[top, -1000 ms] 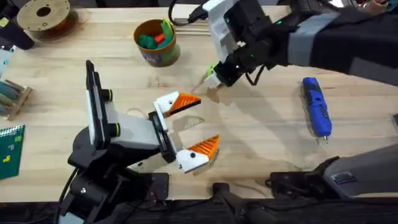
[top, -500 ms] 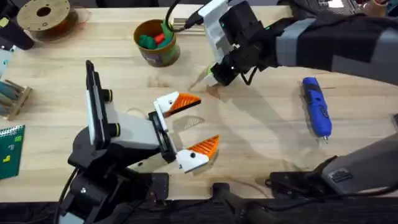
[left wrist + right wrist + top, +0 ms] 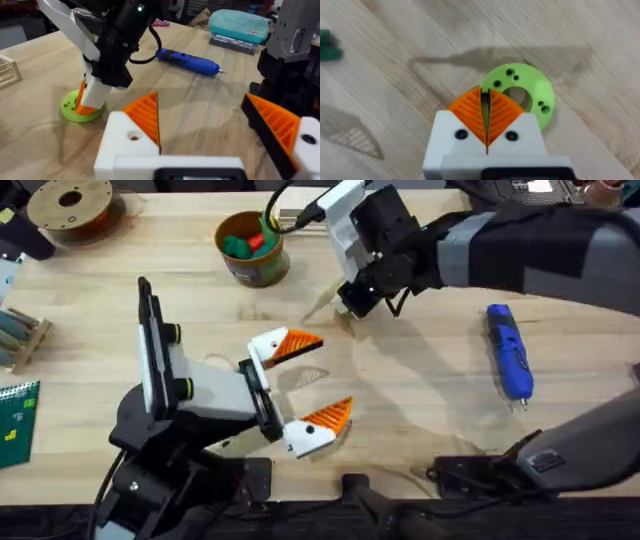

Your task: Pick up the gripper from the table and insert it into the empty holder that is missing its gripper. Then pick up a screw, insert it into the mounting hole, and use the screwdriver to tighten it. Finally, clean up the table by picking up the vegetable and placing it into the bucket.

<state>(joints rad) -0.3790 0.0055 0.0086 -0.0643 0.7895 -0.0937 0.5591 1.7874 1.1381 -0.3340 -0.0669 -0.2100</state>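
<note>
Closest to me, my two bases sit dark at the near edge of the pale wooden tabletop, its grain running sideways. My left arm lies low over the near left part of the board, and my left hand rests out in the middle with its white fingers and orange ribbed pads spread well apart, nothing between them. At the left edge I see a green spiral notebook, and farther back a small wooden rack.

Out to the right the screwdriver lies flat on the wood, tip toward me, well apart from either hand. My right arm reaches across from the right side to the far middle, wrist bent downward. My right hand has its orange pads pressed together with only a thin seam between, holding nothing I can make out, poised just above a bright green ring-shaped disc that lies on the board. A small dark green piece sits off to one side of that wrist view.

Farther still, the bucket stands upright, with green and red toy vegetables inside. At the far left corner rests a brown spool.
</note>
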